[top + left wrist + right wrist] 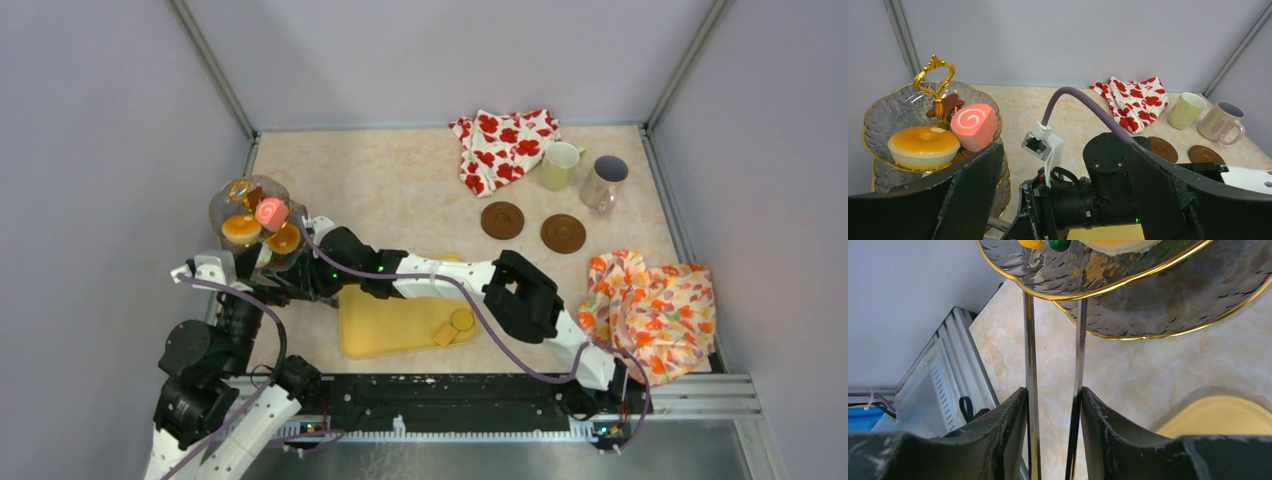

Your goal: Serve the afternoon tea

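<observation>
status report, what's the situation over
Left tool open, empty. Right tool shut on tongs, tips at tiered stand rim. Pink roll on top tier. Nothing blocking.

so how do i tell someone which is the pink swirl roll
Find the gold-rimmed glass stand at the left edge of the table. On its top tier, beside the orange-glazed ring cake, sits the pink swirl roll. It is the only pink piece there, showing a white spiral.

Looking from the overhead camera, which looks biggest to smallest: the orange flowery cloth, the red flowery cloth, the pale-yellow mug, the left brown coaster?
1. Orange flowery cloth
2. Red flowery cloth
3. Pale-yellow mug and left brown coaster: these look about alike, so I won't rank them.
</observation>
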Available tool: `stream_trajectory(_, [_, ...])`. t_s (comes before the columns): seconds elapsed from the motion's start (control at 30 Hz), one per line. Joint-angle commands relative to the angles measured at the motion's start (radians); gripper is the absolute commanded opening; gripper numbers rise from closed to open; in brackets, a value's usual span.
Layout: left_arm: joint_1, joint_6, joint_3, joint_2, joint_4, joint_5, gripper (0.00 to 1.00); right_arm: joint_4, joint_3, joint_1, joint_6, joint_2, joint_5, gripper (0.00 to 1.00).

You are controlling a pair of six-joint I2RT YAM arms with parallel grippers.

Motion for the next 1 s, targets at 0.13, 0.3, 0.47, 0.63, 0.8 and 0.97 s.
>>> stream_trajectory(0.13, [0.003,0.006,0.034,-0.006,0.000,-0.002,0.99,0.056,-0.068,-0.004,-0.037,-0.104,-0.013,0.41])
stream_trajectory(0.3, [0.003,0.007,0.031,-0.006,-0.005,-0.009,0.99,0.058,-0.179,-0.004,-0.074,-0.203,-0.016,0.41])
stream_trajectory(0.47, [0.002,0.000,0.020,-0.005,-0.006,-0.011,0.99,0.081,-0.330,-0.003,-0.118,-0.338,-0.010,0.41])
stream_trajectory(0.63, [0.002,-0.009,0.010,-0.001,0.004,0.003,0.99,0.043,-0.456,-0.003,-0.172,-0.477,0.012,0.41])
stream_trajectory(0.8, [0.002,-0.014,0.008,0.010,0.012,0.016,0.99,-0.041,-0.588,-0.003,-0.198,-0.617,0.055,0.41])
stream_trajectory(0.97, [0.003,-0.027,-0.008,0.025,0.013,0.049,0.99,-0.093,-0.725,-0.004,-0.188,-0.771,0.132,0.41])
